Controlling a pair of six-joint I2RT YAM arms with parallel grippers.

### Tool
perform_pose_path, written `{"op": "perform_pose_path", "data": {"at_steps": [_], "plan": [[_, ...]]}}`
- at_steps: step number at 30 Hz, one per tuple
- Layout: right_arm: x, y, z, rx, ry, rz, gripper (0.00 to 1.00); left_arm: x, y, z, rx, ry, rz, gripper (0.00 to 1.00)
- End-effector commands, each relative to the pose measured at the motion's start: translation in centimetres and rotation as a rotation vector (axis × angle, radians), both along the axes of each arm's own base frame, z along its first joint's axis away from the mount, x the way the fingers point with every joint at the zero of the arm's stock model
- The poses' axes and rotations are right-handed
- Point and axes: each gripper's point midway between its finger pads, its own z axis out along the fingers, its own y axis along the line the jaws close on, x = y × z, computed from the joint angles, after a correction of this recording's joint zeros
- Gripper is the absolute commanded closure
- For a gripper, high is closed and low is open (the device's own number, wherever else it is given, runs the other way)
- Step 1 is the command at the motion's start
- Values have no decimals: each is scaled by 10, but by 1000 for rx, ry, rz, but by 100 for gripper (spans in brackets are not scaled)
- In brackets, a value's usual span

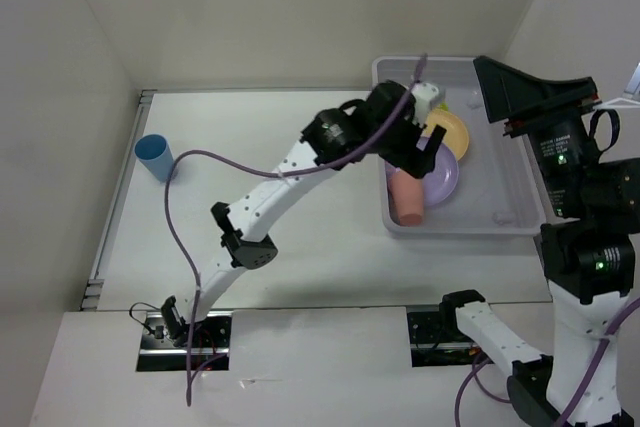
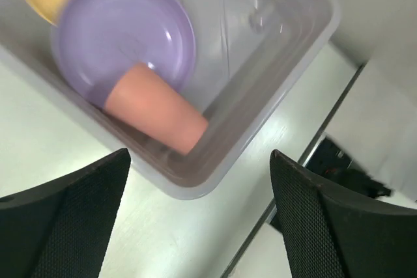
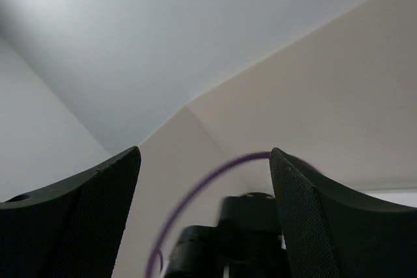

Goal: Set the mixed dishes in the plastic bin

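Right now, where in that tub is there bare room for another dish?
The bin is bare in its right half, between the lavender plate and the right wall. Its left side is crowded: yellow plate, salmon cup, the left hand above.

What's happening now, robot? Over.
Left pincer, right pincer open, empty. Salmon cup in bin, against lavender plate. Blue cup outside, on table. Nothing blocking.

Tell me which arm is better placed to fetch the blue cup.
Left, probably. The blue cup stands at the table's far left, on that arm's side. The left gripper is open and empty above the bin. The right gripper is raised at the bin's right.
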Motion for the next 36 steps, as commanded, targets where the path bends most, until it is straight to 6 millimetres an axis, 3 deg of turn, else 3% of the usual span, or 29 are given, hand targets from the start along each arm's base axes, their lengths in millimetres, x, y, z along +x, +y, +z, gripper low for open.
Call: {"op": "perform_pose_path", "data": {"at_steps": [1, 2, 3, 5, 6, 7, 8, 10, 11, 12, 13, 14, 15, 16, 17, 18, 20, 21, 22, 23, 24, 25, 26, 27, 28, 29, 31, 36], "plan": [[18, 5, 24, -10, -44, 13, 15, 18, 54, 82, -105, -111, 163, 8], [18, 9, 32, -9, -55, 32, 15, 29, 75, 103, -145, -143, 229, 10], [42, 19, 24, -33, -16, 67, 15, 34, 101, 123, -164, -165, 306, 13], [60, 28, 24, -45, 21, 106, 15, 53, 146, 126, -120, -162, 418, 14], [69, 37, 19, -60, 42, 153, 15, 49, 172, 141, -124, -172, 467, 14], [97, 47, 5, -70, 95, 178, 15, 56, 196, 146, -99, -199, 550, 14], [105, 55, 3, -76, 99, 204, 15, 56, 231, 166, -118, -233, 621, 14], [133, 81, -11, -83, 149, 244, 15, 59, 263, 171, -94, -243, 696, 13], [138, 87, -7, -101, 130, 240, 15, 50, 282, 189, -129, -267, 722, 13], [147, 94, -12, -110, 148, 240, 15, 54, 301, 197, -142, -282, 765, 13], [154, 100, -17, -122, 162, 249, 15, 56, 308, 192, -111, -278, 763, 13], [168, 115, -27, -148, 191, 269, 15, 50, 322, 199, -112, -295, 779, 13], [174, 122, -33, -163, 211, 272, 15, 56, 336, 194, -89, -291, 809, 15], [177, 128, -30, -171, 209, 266, 15, 59, 346, 186, -50, -282, 824, 35], [186, 149, -46, -197, 245, 295, 15, 64, 360, 167, 23, -254, 861, 51], [188, 156, -54, -223, 260, 297, 15, 70, 381, 156, 76, -238, 914, 64], [191, 168, -63, -240, 274, 317, 15, 72, 407, 138, 157, -223, 955, 74], [191, 172, -69, -243, 288, 319, 15, 86, 432, 101, 244, -158, 1001, 74], [195, 174, -80, -260, 304, 317, 15, 89, 448, 84, 277, -130, 1019, 74], [195, 178, -86, -264, 317, 321, 15, 91, 459, 80, 252, -129, 1007, 72], [192, 177, -85, -269, 306, 318, 15, 94, 474, 64, 260, -95, 1021, 65], [199, 179, -103, -279, 342, 311, 15, 93, 505, 28, 303, -9, 1067, 63], [196, 177, -104, -278, 341, 311, 15, 98, 516, 19, 296, 3, 1079, 65], [190, 179, -104, -278, 335, 320, 15, 99, 527, 9, 308, 22, 1093, 71], [195, 182, -121, -289, 367, 322, 15, 102, 547, -9, 329, 66, 1136, 86], [193, 180, -125, -292, 374, 322, 15, 105, 556, -21, 338, 87, 1155, 90], [189, 183, -143, -312, 399, 331, 15, 111, 575, -36, 339, 129, 1196, 91], [192, 182, -187, -344, 475, 323, 15, 119, 598, -53, 369, 139, 1266, 89]]}}
